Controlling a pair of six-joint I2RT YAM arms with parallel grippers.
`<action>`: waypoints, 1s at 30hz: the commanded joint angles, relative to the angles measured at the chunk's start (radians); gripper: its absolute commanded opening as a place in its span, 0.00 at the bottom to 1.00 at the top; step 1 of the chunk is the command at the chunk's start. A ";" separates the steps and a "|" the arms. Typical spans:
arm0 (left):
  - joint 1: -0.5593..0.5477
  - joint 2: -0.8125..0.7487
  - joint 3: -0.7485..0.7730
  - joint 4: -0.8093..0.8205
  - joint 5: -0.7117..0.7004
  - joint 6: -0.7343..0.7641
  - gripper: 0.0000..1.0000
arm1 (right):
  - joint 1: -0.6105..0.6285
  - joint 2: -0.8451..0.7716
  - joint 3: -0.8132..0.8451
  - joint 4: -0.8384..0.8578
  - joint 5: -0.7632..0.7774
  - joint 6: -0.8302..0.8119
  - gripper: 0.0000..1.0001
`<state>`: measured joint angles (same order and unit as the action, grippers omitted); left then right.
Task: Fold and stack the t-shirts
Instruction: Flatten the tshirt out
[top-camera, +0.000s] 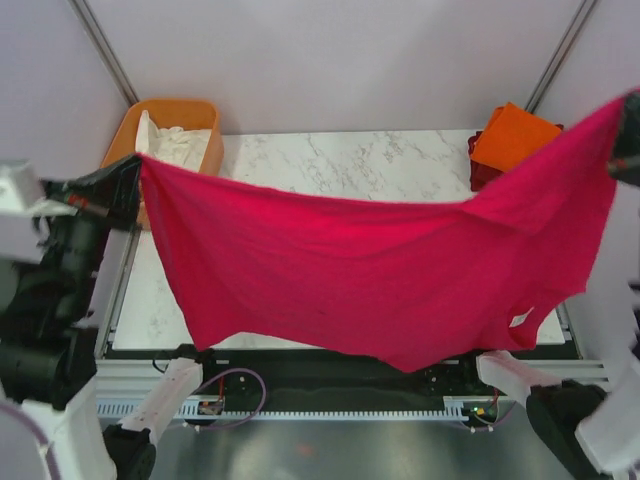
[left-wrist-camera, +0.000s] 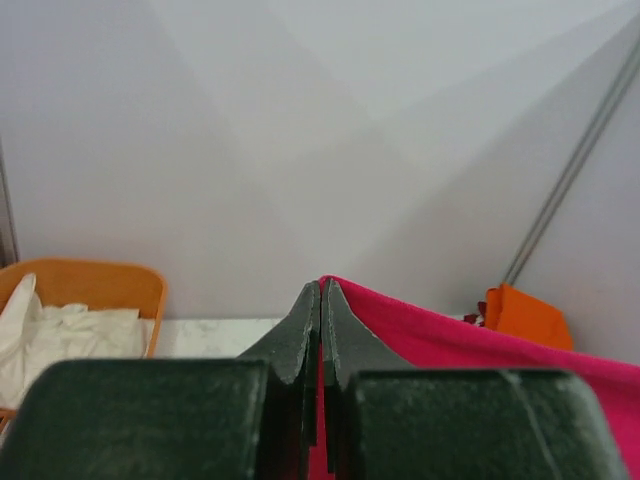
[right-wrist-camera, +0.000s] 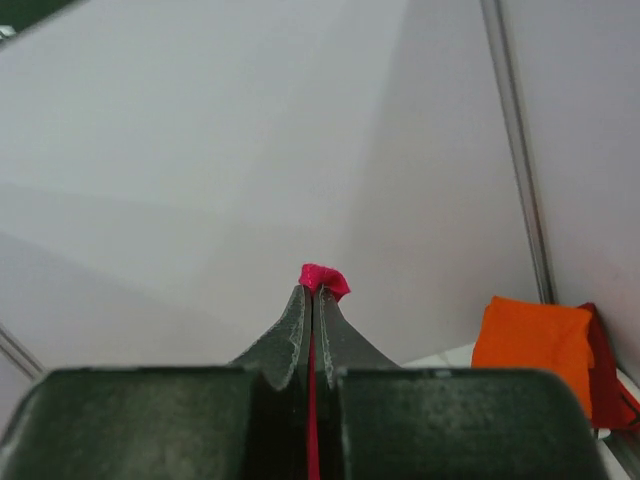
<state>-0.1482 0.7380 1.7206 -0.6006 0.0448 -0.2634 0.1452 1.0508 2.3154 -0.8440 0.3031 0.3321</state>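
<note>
The magenta-pink t-shirt (top-camera: 360, 270) hangs stretched in the air across the table, held at both top corners. My left gripper (top-camera: 135, 175) is shut on its left corner; in the left wrist view (left-wrist-camera: 322, 290) the cloth (left-wrist-camera: 450, 340) runs off to the right. My right gripper (top-camera: 625, 140) is shut on the right corner; in the right wrist view (right-wrist-camera: 313, 292) a tuft of pink cloth (right-wrist-camera: 325, 279) pokes above the tips. The folded orange t-shirt (top-camera: 512, 136) lies on the dark red t-shirt (top-camera: 480, 172) at the table's far right corner.
An orange plastic basket (top-camera: 125, 135) with white cloth (top-camera: 172, 143) inside stands at the far left corner. The marble table top (top-camera: 340, 160) shows behind the hanging shirt. Grey walls and metal poles (top-camera: 105, 45) close in the back.
</note>
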 joint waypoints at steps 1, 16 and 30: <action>0.002 0.231 -0.085 0.005 -0.114 0.004 0.02 | 0.004 0.280 -0.117 0.091 -0.038 -0.018 0.00; 0.107 1.299 0.320 -0.285 -0.132 -0.111 0.94 | 0.001 1.198 0.114 0.245 0.048 0.008 0.98; -0.010 0.983 0.058 -0.220 -0.085 -0.070 0.90 | 0.001 0.960 -0.365 0.479 -0.253 0.096 0.96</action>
<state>-0.1062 1.7401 1.8614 -0.8150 -0.0498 -0.3466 0.1463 1.9903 2.0575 -0.4435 0.2050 0.3759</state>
